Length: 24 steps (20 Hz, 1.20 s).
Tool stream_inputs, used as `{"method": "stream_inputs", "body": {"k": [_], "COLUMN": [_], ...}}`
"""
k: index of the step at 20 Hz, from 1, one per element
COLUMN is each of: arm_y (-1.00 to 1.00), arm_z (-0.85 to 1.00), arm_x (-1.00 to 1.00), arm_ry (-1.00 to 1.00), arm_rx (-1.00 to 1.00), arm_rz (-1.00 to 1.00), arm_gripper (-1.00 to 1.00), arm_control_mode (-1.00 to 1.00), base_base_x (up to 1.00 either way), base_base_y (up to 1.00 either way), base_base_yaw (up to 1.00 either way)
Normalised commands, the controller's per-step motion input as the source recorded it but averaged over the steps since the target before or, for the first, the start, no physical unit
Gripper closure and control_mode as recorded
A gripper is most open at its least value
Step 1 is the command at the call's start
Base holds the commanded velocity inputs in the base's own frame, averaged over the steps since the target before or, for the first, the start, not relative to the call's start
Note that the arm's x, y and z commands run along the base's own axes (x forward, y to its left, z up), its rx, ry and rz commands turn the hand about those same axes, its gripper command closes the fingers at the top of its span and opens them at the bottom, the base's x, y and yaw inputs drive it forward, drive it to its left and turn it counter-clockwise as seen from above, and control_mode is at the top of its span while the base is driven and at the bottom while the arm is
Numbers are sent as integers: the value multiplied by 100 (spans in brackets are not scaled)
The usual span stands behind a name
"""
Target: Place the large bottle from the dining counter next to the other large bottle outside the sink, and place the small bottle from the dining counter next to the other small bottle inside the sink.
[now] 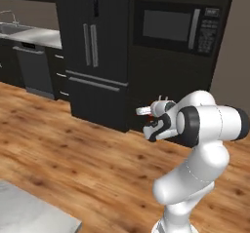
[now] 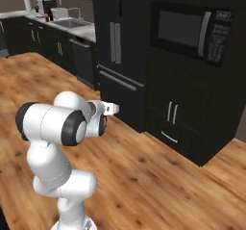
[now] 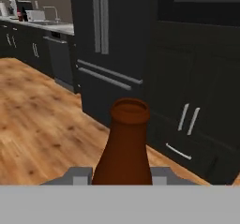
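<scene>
Right up against the hand cam we've got the large bottle (image 3: 124, 148): brown neck and open mouth rising straight out from between the fingers, long axis running along the gripper's own line. Gripper (image 3: 121, 176) is pinched on it, jaws pressed to either side of the body; fingertips show on either side, the rest hidden by the gripper's own body, so we can't see the contact itself. In the left base view the gripper (image 1: 146, 112) sits tucked close to the arm, w/ a bit of red at it that we take for the label, though it's too small to be sure.

Largest to smallest, relative to the gripper:
- Fridge (image 3: 105, 45), dark, double doors, dead ahead and filling most of what's beyond the bottle.
- Dark cabinets w/ microwave (image 2: 190, 29) ahead and to the right, above gripper height.
- Worktop w/ sink (image 2: 72, 23) far off ahead-left, well apart from the gripper; faucet just visible, any bottles there too small to tell.
- Corner of the dining counter (image 1: 29, 212) behind and below-left of the gripper.

We judge: bottle's in hand, carry leg under way, drop spot lies far to the left of where the gripper points, so the base needs to swing that way. Only one arm, so no choice there.
</scene>
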Motion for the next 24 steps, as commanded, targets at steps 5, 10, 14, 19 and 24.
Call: {"method": "stream_inputs", "body": {"k": [5, 10, 14, 19, 24], "arm_y": [0, 0, 0, 0, 0], "arm_z": [0, 0, 0, 0, 0], "arm_x": [0, 0, 0, 0, 0], "arm_ry": [0, 0, 0, 0, 0], "arm_rx": [0, 0, 0, 0, 0], "arm_rz": [0, 0, 0, 0, 0], "arm_gripper": [100, 100, 100, 100, 100], "arm_control_mode": [100, 100, 100, 100, 100], "base_base_x": [100, 97, 93, 89, 89], "base_base_y": [9, 20, 25, 24, 11], "base_base_yaw": [31, 31, 30, 28, 24]}}
